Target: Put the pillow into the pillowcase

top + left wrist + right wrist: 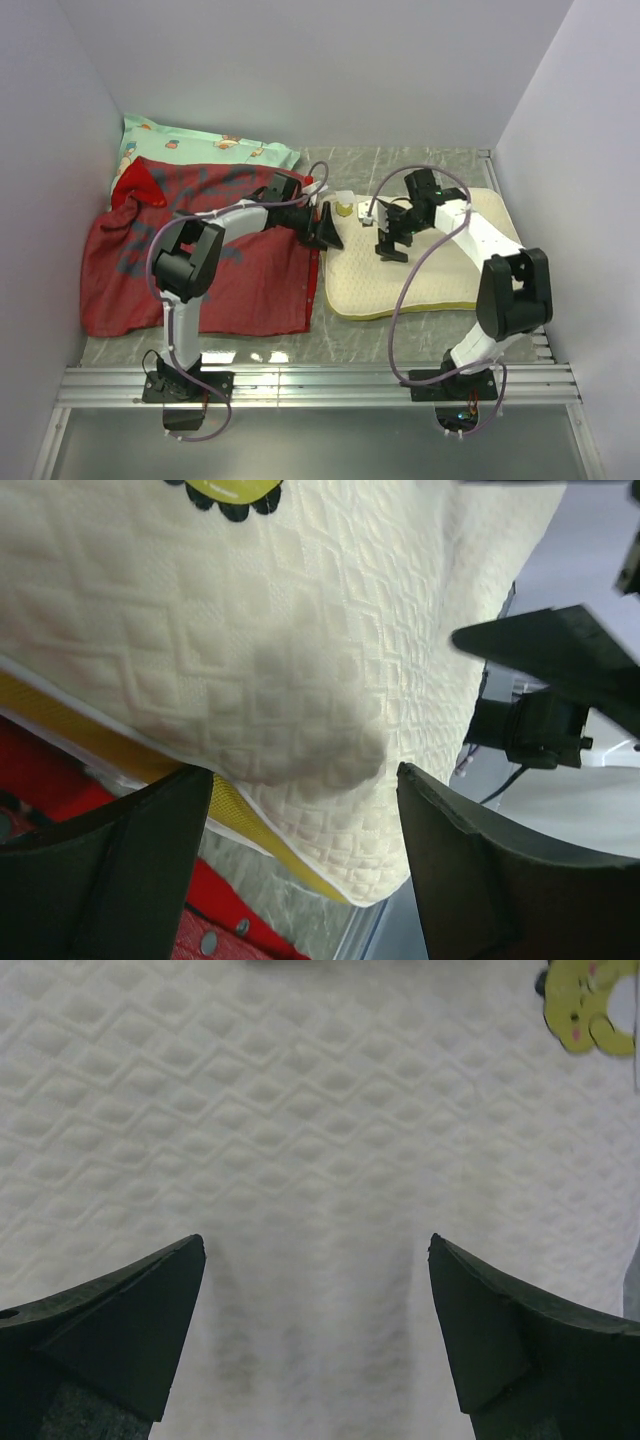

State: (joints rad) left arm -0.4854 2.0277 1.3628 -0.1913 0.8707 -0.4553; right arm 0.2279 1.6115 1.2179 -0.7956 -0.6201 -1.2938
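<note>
The cream pillow [430,275] with its yellow edge band lies flat right of centre. The red pillowcase [230,285] lies spread to its left, dull face up. My left gripper [328,228] is at the pillow's left edge. In the left wrist view that gripper [302,772] is open, with the edge of the pillow [300,630] between the fingers and the pillowcase [40,770] just beneath. My right gripper [392,245] hovers over the pillow's far left part. It [315,1245] is open, with only the pillow's quilted fabric [320,1110] below.
A mint-green pillow [190,145] lies at the back left, partly under the pillowcase. A small yellow cartoon patch [344,210] marks the pillow's far left corner. White walls close in the left, back and right. An aluminium rail [320,385] runs along the near edge.
</note>
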